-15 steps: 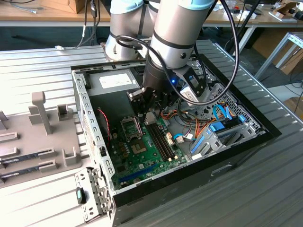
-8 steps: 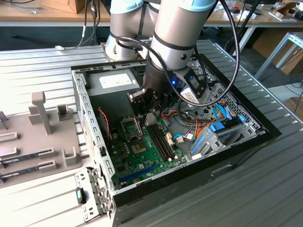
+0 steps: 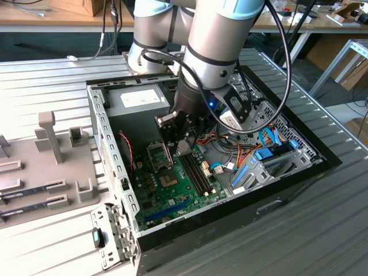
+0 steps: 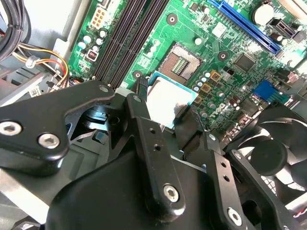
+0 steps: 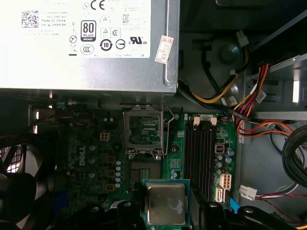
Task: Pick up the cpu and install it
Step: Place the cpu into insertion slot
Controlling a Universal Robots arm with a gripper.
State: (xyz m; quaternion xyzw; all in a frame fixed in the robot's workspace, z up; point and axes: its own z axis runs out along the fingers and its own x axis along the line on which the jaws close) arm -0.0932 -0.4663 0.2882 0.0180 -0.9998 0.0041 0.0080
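The cpu, a flat silvery square with a thin green rim, is gripped on two opposite edges between the black fingers of my gripper, which is shut on it. In the second wrist view the cpu hangs just above the green motherboard, a little off to one side of the open socket. The socket's metal load frame stands raised behind the socket. From the exterior view my gripper reaches down into the open computer case, over the board's socket area.
The grey power-supply box fills the case's end beyond the socket. Black memory slots run beside the socket, with coloured cables past them. A black fan lies close to the fingers. A grey parts fixture is at the exterior view's left.
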